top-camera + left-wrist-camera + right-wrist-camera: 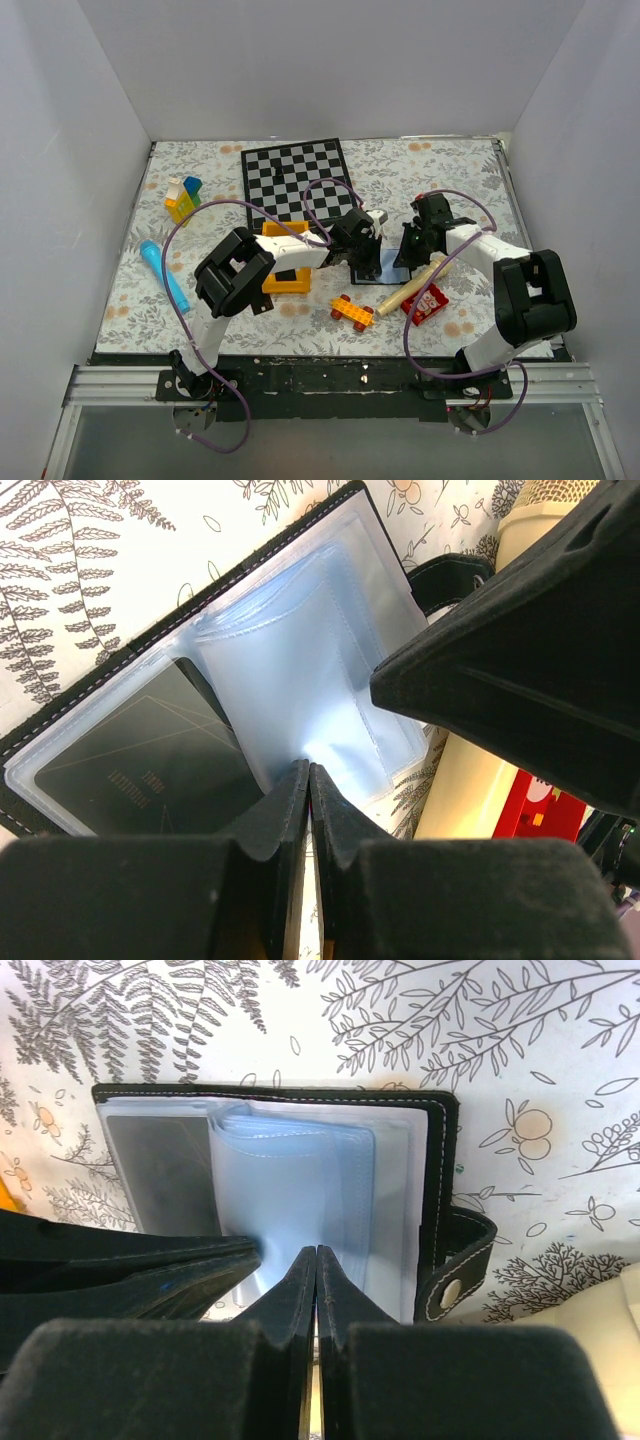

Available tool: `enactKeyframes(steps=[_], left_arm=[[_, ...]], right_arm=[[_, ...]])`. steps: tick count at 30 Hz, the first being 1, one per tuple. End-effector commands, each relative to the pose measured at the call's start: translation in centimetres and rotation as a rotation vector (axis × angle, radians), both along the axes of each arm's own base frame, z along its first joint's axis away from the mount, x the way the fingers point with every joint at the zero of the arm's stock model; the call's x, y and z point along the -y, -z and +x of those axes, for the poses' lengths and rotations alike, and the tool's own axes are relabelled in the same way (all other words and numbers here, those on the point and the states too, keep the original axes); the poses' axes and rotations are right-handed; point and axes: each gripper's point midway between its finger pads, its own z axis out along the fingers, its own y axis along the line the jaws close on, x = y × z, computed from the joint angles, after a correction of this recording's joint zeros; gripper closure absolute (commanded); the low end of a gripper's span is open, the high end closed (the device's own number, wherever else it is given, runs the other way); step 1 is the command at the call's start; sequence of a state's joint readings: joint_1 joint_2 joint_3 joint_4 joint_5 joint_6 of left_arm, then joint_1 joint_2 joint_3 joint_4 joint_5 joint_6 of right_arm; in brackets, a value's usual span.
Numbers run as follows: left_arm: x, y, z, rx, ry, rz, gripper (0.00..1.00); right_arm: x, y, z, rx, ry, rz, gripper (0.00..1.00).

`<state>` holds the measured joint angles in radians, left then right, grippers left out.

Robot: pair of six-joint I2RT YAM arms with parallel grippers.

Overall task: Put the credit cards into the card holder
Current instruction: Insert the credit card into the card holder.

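Jaws shut tight on both L arm [295,252] & R arm [470,243], tips down at open card holder [300,1170] sleeves.

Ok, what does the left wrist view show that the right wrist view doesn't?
Only the left wrist: faint print on the card and a red packet beyond the holder. Only the right wrist: the snap on the tab, and the holder's whole far edge. Both: the holder lying open, its clear sleeves fanned up, one dark card pocketed on the left side, and the left gripper and right gripper shut, tips at the sleeves' near edge.
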<state>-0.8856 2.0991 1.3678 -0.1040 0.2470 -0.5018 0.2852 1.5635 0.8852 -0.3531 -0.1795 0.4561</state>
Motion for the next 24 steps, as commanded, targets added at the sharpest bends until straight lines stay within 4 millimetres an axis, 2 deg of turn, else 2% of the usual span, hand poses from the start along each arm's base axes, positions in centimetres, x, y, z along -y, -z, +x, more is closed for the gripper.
enactKeyframes(steps=[1,13,24], left_arm=[[-1.62,0.17,-1.26,-0.026,-0.001,0.055,0.96],[-1.49,-0.35,-0.87,-0.014,-0.018,0.048,0.96],[-1.42,-0.15,-0.91,-0.019,-0.015,0.049,0.96]], right_arm=[[0.72,0.71,-0.36,-0.019,-0.001,-0.038,0.96],[1.67,0.92,-0.26,-0.048,0.020,-0.099,0.97],[1.04,0.66,0.29,-0.043,0.000,-0.080,0.97]])
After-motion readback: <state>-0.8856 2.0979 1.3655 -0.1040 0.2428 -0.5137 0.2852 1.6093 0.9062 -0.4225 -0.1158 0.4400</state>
